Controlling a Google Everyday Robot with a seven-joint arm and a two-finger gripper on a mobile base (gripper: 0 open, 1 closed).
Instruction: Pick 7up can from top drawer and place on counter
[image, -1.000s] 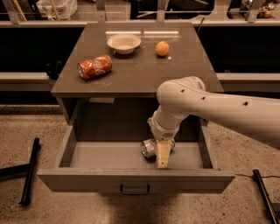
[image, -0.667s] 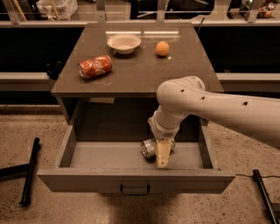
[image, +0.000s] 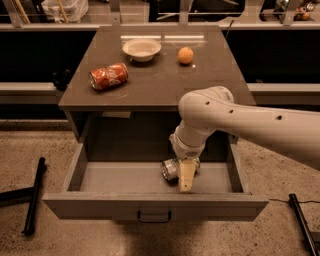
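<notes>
The top drawer (image: 125, 177) is pulled open below the counter (image: 155, 85). The 7up can (image: 171, 169) lies on its side on the drawer floor, right of centre, its shiny metal end facing left. My gripper (image: 186, 175) reaches down into the drawer from the white arm on the right. One pale finger (image: 186, 176) stands in front of the can, with a gap between them. The other finger is hidden behind the can.
On the counter lie a red-orange cola can (image: 108, 76) on its side, a white bowl (image: 142, 49) and an orange (image: 185, 55). The drawer's dark handle (image: 154, 217) is at the front centre. Black poles lie on the floor at left (image: 34, 195) and right (image: 302, 225).
</notes>
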